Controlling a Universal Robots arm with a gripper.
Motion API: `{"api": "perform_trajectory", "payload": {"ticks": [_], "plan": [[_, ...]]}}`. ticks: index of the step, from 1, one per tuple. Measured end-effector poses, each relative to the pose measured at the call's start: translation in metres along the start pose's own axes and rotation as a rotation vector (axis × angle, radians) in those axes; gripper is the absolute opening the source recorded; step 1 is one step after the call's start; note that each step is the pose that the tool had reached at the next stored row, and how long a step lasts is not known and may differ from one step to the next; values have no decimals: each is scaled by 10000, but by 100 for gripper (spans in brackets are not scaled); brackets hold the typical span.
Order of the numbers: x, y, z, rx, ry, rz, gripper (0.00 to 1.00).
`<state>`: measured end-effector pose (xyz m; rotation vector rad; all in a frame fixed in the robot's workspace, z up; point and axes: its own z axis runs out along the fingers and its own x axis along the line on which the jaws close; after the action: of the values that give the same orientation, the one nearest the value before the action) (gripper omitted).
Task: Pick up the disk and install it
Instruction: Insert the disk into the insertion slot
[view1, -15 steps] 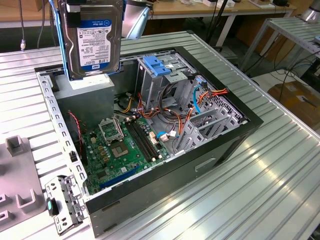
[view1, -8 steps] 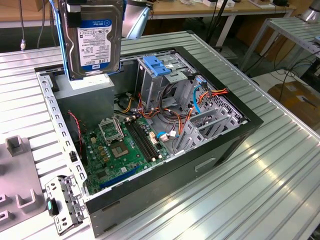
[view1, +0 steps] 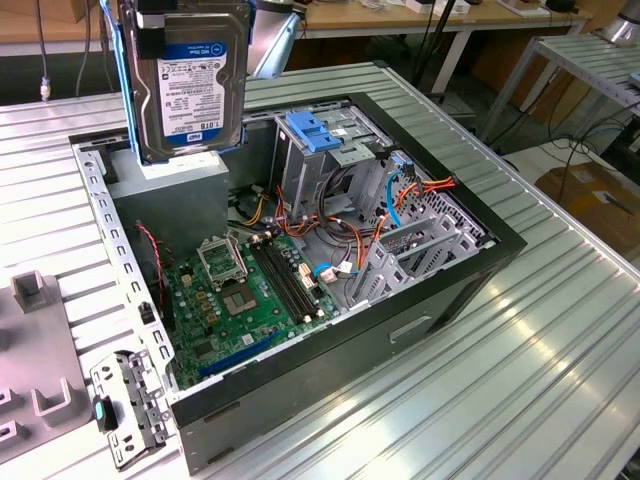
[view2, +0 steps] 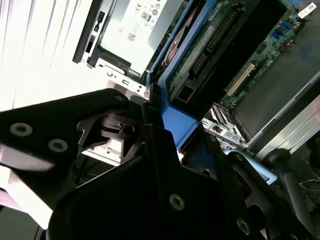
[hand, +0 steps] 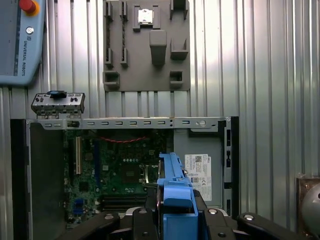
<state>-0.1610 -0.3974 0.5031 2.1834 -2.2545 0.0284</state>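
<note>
The disk (view1: 190, 85) is being held upright in the air by the claw (hand: 176, 216), seemingly clenched on its blue rails, just above the grey power supply (view1: 165, 182) inside the open computer case (view1: 430, 312) on the bench (view1: 560, 360).

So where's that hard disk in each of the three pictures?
Exterior view: the disk hangs upright at the exterior view's upper left, above the open computer case.
Second wrist view: the disk is close up, its blue rail running in front of the case interior.
First wrist view: the disk is edge-on, blue rail towards the camera.
Shared landmark: the green motherboard.
</note>
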Motion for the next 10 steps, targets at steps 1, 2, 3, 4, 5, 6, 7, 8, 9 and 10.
{"api": "perform_trajectory", "payload": {"ticks": [1,2,3,4,5,6,7,8,9,10], "plan": [[6,0,1,0,-1,1,37],[9,-5,0,-1,0,-1,37],[9,-13,1,-1,0,-1,37],[9,-22,1,0,1,0,37],[8,-37,1,-1,0,0,37],[8,-49,2,-1,-1,0,37],[7,-79,2,-1,1,0,37],[6,-94,3,0,1,1,37],[6,-108,3,0,1,0,37],[4,-157,5,0,3,0,37]]}}
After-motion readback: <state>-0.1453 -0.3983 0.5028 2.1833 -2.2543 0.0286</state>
